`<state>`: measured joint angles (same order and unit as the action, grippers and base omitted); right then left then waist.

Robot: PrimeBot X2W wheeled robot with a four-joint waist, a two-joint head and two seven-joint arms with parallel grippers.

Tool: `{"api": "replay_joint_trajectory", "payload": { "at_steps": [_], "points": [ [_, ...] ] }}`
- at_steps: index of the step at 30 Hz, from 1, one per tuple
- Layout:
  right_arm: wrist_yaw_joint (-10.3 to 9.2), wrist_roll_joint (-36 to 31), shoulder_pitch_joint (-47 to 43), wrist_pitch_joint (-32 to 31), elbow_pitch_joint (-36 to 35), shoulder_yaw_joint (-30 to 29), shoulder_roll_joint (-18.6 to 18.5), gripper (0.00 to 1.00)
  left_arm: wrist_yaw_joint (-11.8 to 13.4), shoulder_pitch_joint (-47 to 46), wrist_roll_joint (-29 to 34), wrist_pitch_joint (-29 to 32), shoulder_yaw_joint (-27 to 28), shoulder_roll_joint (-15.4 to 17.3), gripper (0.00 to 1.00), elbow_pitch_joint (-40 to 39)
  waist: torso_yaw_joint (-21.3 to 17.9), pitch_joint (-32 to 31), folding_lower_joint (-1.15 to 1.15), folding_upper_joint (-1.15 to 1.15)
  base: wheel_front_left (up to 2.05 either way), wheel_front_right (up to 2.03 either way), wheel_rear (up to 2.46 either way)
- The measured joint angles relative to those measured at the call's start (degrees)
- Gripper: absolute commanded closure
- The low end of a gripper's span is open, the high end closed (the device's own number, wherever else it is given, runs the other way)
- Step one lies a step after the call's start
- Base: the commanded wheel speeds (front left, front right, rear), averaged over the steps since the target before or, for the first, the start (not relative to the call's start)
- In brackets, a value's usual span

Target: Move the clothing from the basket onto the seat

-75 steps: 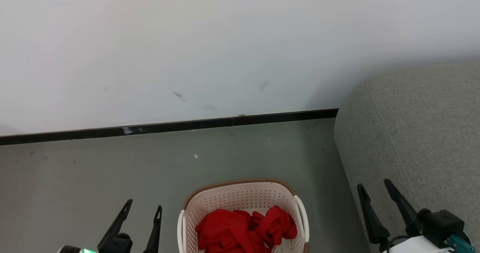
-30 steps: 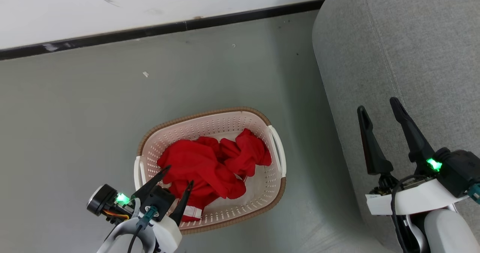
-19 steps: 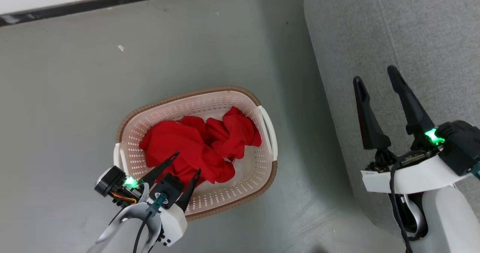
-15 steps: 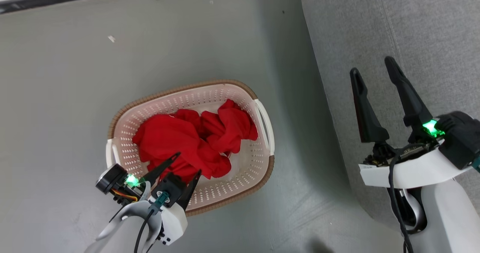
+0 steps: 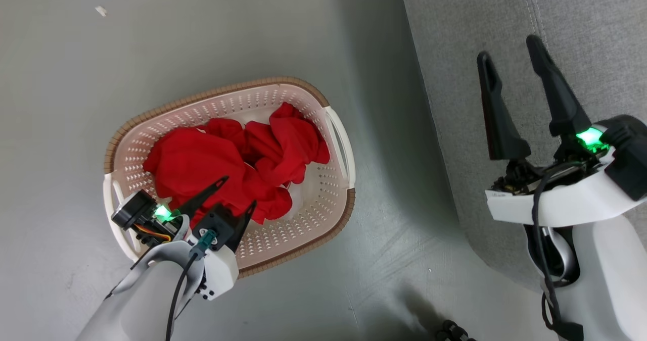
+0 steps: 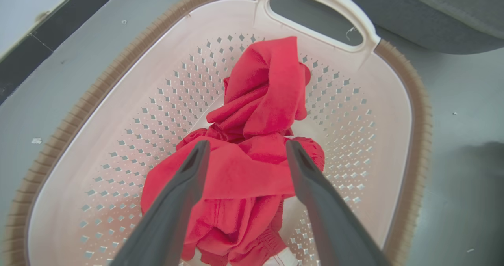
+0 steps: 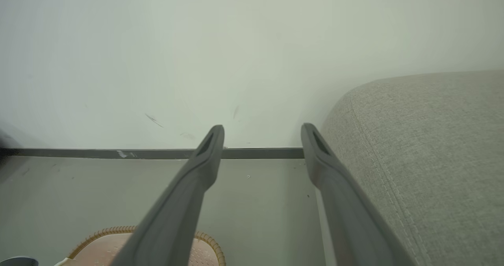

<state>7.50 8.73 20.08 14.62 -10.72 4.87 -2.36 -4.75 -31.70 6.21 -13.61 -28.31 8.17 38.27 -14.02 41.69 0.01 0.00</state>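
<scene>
The left gripper point(image 5: 237, 193) is hovering over the clothing point(image 5: 212, 159) in the basket point(image 5: 212, 91), jaws spread, empty. The right gripper point(image 5: 508, 49) is hanging over the seat point(image 5: 581, 17), jaws also spread, empty.

Basket point(image 5: 217, 109) rim behind left hand point(image 5: 238, 191)

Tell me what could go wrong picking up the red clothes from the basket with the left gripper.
The clothes lie tangled, so the open left gripper may lift two at once or only a loose fold that slips.
Going deep, its fingers could catch holes in the basket and drag it.
</scene>
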Motion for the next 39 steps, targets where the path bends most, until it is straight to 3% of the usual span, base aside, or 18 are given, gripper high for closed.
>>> {"api": "replay_joint_trajectory", "payload": {
  "at_steps": [14, 15, 16, 17, 20, 39],
  "points": [
    [0.00, 1.5, 4.4, 0.0, 0.0, 1.1, 0.0, 0.00, 0.0, -3.7, 1.0, 0.0, 0.0, 1.2, 0.00, 4.2, -2.2, 4.5, 0.00, 0.00, 0.00, 0.00, 0.00],
    [0.00, 1.7, 4.7, 0.0, 0.1, 1.3, 0.0, 0.00, 0.0, -4.0, 1.0, 0.0, -0.1, 1.2, 0.06, 4.6, -2.3, 4.8, 0.00, 0.00, 0.00, 0.00, 0.00],
    [0.00, 2.0, 5.1, 0.0, 0.1, 1.3, 0.0, 0.00, 0.0, -4.3, 1.0, 0.0, -0.1, 1.2, 0.24, 5.0, -2.5, 5.1, 0.00, 0.00, 0.00, 0.00, 0.00],
    [0.00, 2.0, 5.2, 0.0, 0.1, 1.3, 0.0, 0.00, 0.0, -4.6, 1.0, 0.0, -0.1, 1.2, 0.50, 5.2, -2.6, 5.3, 0.00, 0.00, 0.00, 0.00, 0.00],
    [0.00, 2.0, 5.2, 0.0, 0.1, 1.3, 0.0, 0.00, 0.0, -4.9, 1.0, 0.2, -0.1, 1.2, 1.00, 6.4, -3.0, 5.9, 0.00, 0.00, 0.00, 0.00, 0.00],
    [0.00, 1.9, 7.5, 0.0, 1.9, -0.4, 0.0, 0.00, 0.6, -5.3, -2.1, -0.6, 2.4, -0.3, 1.00, 7.6, -2.1, 5.4, 0.00, 0.00, 0.00, 0.00, 0.00]
  ]
}}
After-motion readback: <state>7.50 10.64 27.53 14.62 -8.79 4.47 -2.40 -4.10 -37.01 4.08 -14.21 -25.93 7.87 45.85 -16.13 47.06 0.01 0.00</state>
